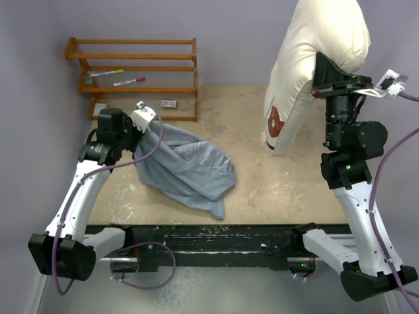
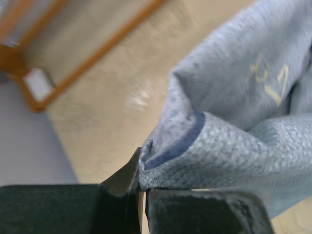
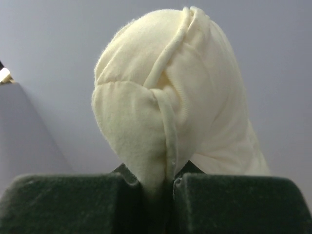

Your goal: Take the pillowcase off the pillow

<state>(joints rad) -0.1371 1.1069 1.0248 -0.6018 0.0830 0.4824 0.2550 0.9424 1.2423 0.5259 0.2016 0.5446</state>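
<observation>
Left jaws: clamped on pillowcase [image 1: 186,170] edge.
Right jaws: clamped on pillow [image 1: 308,65], held upright.
Pillowcase: heaped on bench [image 1: 281,190], left of pillow.

We see the pillowcase [image 1: 186,170] fully off the pillow [image 1: 314,59]. It is a crumpled blue-grey heap on the left half of the table [image 1: 288,196], with one dark-hemmed corner raised at its left end and a trace of cream print showing. The pillow hangs well apart on the right, cream-white and upright, pinched near its top, with a brown bear face low on its side.
</observation>
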